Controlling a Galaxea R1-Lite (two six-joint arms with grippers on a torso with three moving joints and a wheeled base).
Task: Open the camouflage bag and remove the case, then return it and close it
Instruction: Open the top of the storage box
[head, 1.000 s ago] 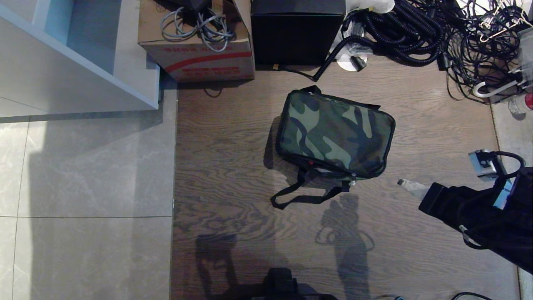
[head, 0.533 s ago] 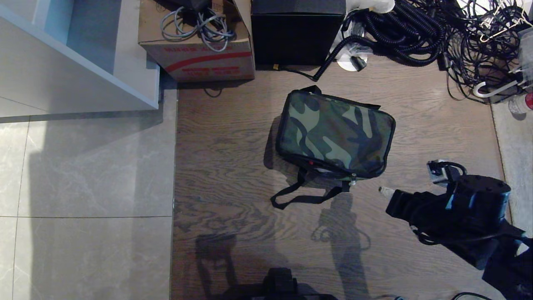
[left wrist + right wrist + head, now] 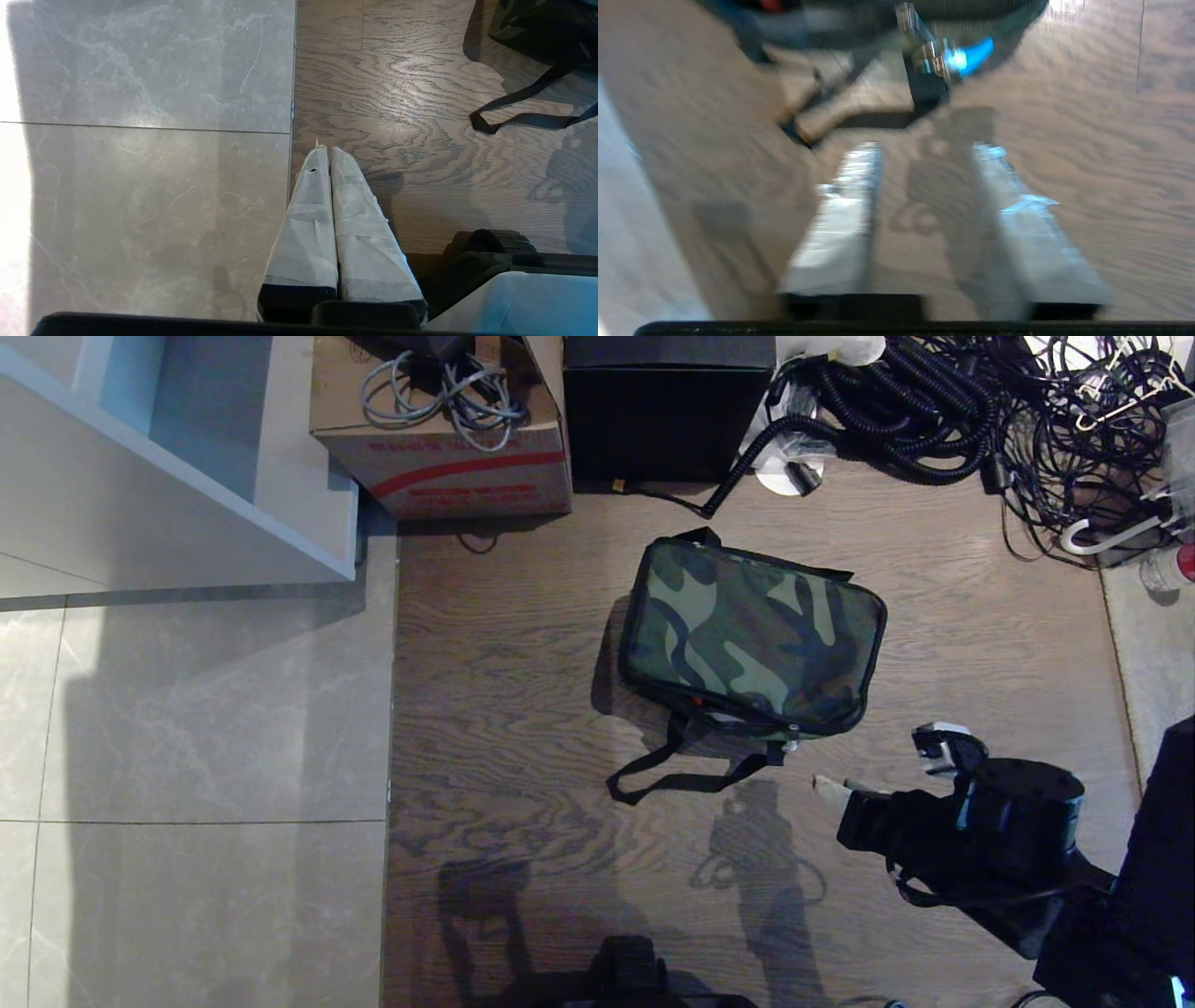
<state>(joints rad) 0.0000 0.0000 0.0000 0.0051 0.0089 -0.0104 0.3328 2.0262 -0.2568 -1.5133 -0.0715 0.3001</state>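
Two wrist views alone show finger state: right gripper (image 3: 924,154) parted, empty, near camouflage bag (image 3: 752,637)'s strap (image 3: 686,779); left gripper (image 3: 327,151) closed over wood floor (image 3: 523,709) beside grey tiles (image 3: 187,709).

We found no legible text in any view. The cardboard box (image 3: 439,439) at the upper left of the head frame carried red printing on its front face: a curved red stripe with lines of red characters above and below it, all too small for us to read. We saw no lettering, labels or logos on the camouflage bag (image 3: 752,637). Both wrist views showed floor, wrapped fingers and part of the bag, with nothing written.
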